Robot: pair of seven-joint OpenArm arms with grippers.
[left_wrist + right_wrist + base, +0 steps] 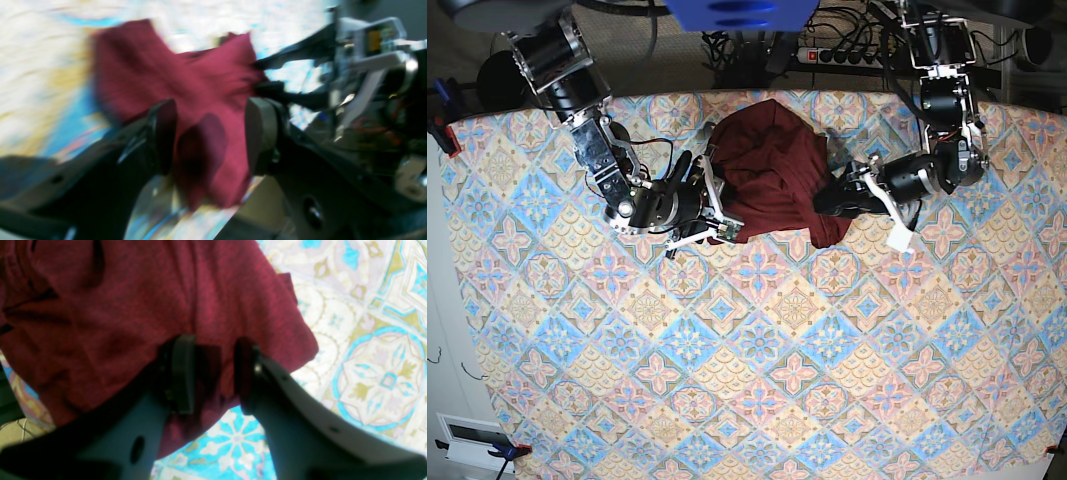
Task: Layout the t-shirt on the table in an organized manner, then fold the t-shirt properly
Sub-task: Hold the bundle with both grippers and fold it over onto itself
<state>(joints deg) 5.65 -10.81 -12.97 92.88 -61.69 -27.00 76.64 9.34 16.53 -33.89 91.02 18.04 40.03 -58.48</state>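
The dark maroon t-shirt (772, 165) lies bunched in a heap near the far edge of the table (757, 350). My right gripper (213, 350) is at the heap's left lower edge in the base view, part open. In the blurred left wrist view the same right gripper (263, 77) has its fingers apart at the cloth's edge. My left gripper (211, 113) is at the heap's right lower corner with its jaws apart. Loose cloth of the t-shirt (186, 80) lies on the table between them.
Patterned cloth covers the table (377, 380) on all sides of the heap. A white finger link is part of my left gripper (827, 205). Cables and a power strip (847, 52) sit at the near left corner.
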